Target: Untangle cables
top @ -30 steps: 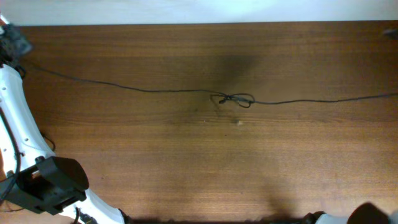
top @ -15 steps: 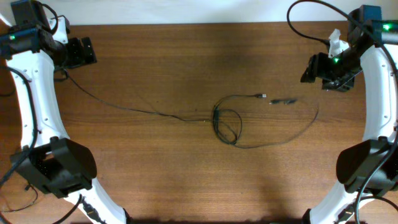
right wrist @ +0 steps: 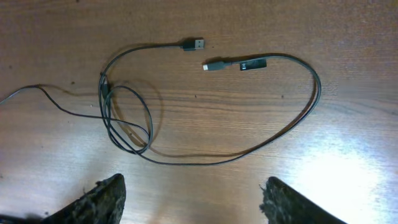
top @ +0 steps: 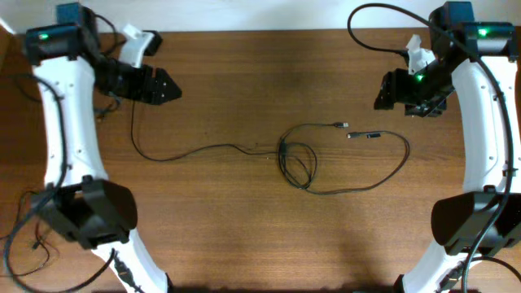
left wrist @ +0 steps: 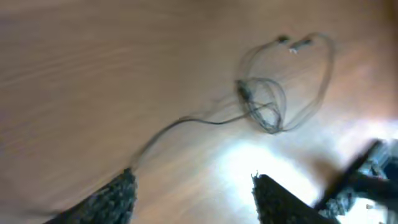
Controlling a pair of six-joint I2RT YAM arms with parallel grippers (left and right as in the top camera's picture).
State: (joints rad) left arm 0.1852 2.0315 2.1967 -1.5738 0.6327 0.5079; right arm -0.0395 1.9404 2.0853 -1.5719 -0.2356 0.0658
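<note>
The cables (top: 295, 163) lie slack in the middle of the wooden table as a small cluster of loops. Two plug ends (top: 342, 124) rest just right of the loops, and a wide bow swings out to the right. One long strand (top: 187, 151) trails left and bends up under my left arm. My left gripper (top: 168, 87) hovers at the back left, open, with nothing between its fingers (left wrist: 118, 199); the strand (left wrist: 180, 123) runs out of sight behind one fingertip. My right gripper (top: 379, 95) hovers at the back right, open and empty above the loops (right wrist: 127, 121) and plugs (right wrist: 194, 44).
The table's back edge (top: 260, 31) meets a white wall. White arm links and dark bases stand at the front left (top: 85, 212) and front right (top: 472, 220). Thick black arm cables arch over the right arm (top: 383, 16).
The taut line with its tight knot has gone slack and spread into loose loops. Both grippers have opened and let go. The left arm has swung inward to the right.
</note>
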